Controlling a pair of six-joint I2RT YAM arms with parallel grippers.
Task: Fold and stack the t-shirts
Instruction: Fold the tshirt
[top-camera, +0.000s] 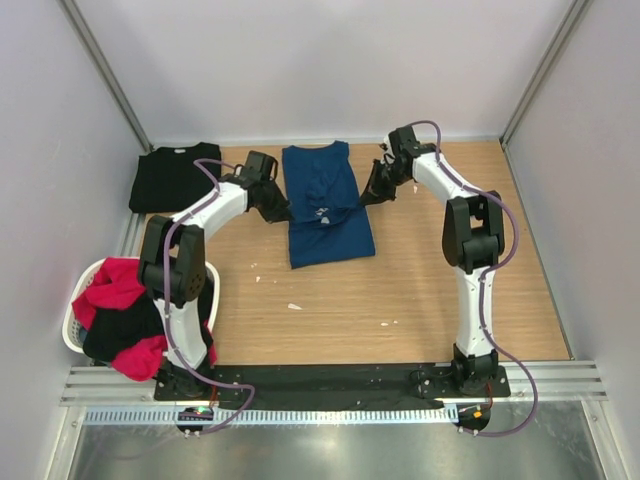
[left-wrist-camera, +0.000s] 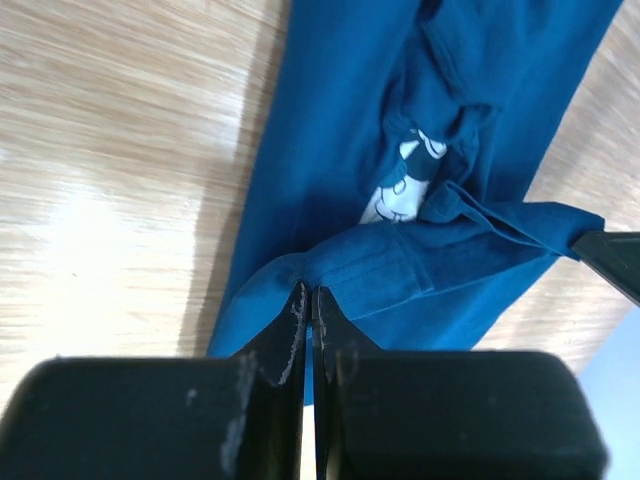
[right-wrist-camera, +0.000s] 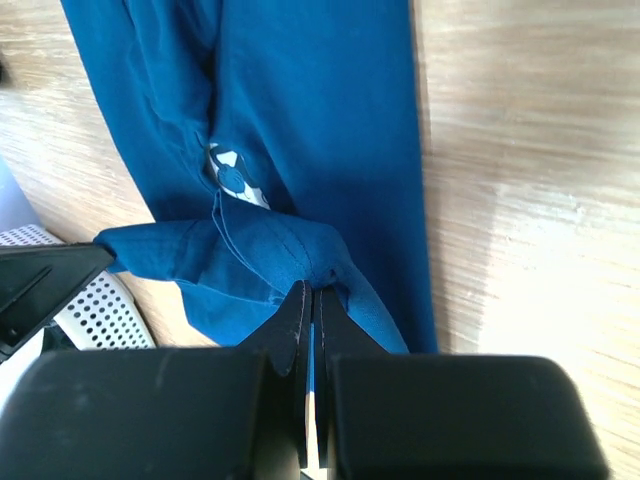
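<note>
The navy blue t-shirt (top-camera: 328, 208) lies partly folded lengthwise on the wooden table at the back centre. A bit of its pale mouse print (left-wrist-camera: 403, 187) shows in the fold, also in the right wrist view (right-wrist-camera: 234, 179). My left gripper (top-camera: 281, 211) is at the shirt's left edge, shut on a pinch of blue fabric (left-wrist-camera: 330, 265). My right gripper (top-camera: 371, 194) is at the shirt's right edge, shut on blue fabric (right-wrist-camera: 290, 250). A folded black t-shirt (top-camera: 174, 177) lies at the back left. Red (top-camera: 118, 287) and black (top-camera: 112, 338) tees fill a basket.
The white laundry basket (top-camera: 76, 303) stands at the left, beside the left arm's base. Grey walls close in the table at the back and both sides. A metal rail runs along the near edge (top-camera: 330, 375). Small white scraps (top-camera: 294, 306) lie on the wood.
</note>
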